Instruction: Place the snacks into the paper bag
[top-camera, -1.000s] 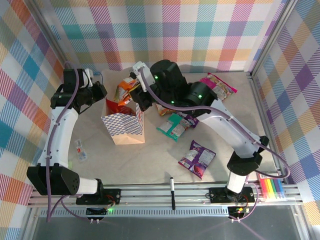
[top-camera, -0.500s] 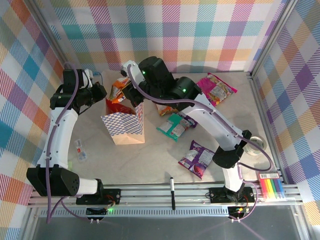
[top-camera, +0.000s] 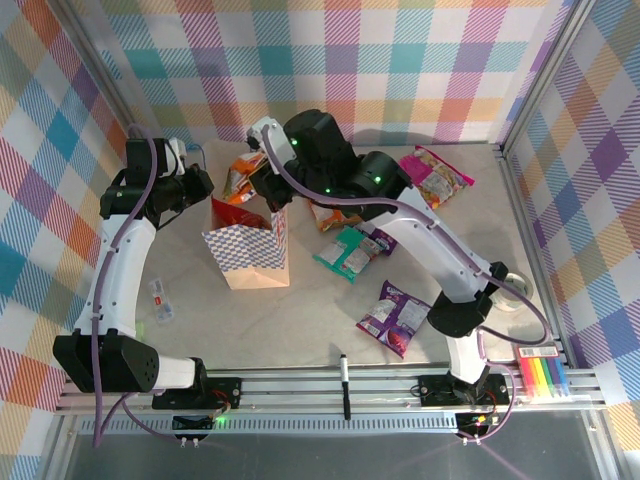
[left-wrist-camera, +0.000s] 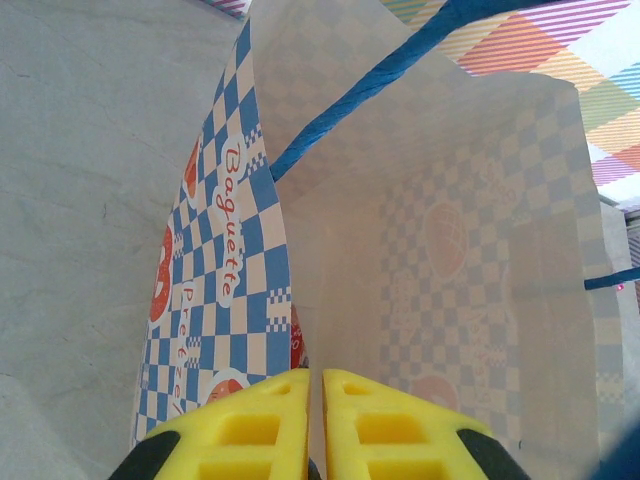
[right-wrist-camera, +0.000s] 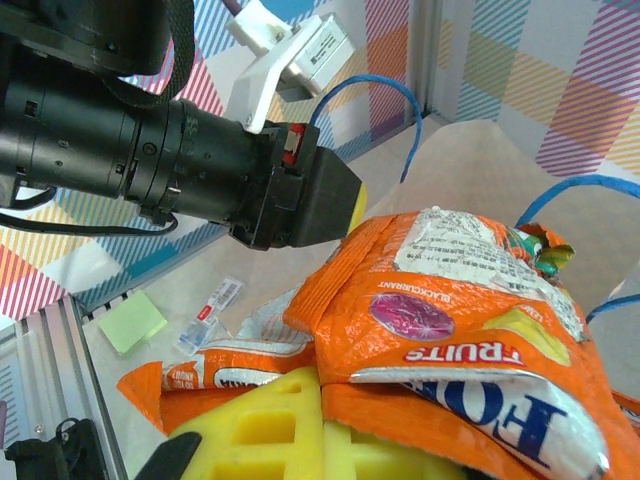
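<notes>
- Orange snack packet (right-wrist-camera: 440, 300) is showing shiny, crinkled foil with a purple oval, white small print and the word "FRUITS" in white.
- A second orange packet (right-wrist-camera: 200, 378) is poking out beneath it, lying against one yellow finger (right-wrist-camera: 270, 420).
- The right gripper (right-wrist-camera: 322, 425) is clamping fully closed on the orange snack packet's lower edge. The rest of the foil is fanning out beyond the fingertips.
- From above, the held packet is hanging over the far side of the paper bag (top-camera: 247, 248), at its open mouth.
- The paper bag is standing upright on the table (top-camera: 300, 320), toward the far left corner. It is showing blue-and-white checked sides, orange-red ovals, the word "Baguette" and a thin blue cord handle (left-wrist-camera: 350, 95).
- The left gripper (left-wrist-camera: 315, 410) is pinching the bag's left wall. Its yellow fingers are sitting almost together, with the paper rim running between them.
- A red packet (top-camera: 233, 213) is sitting inside the bag.
- A teal packet (top-camera: 347, 252) and a purple packet (top-camera: 395, 318) are lying flat on the table right of the bag. A pink packet (top-camera: 437, 178) is lying nearer the far right corner, well apart from both grippers.
</notes>
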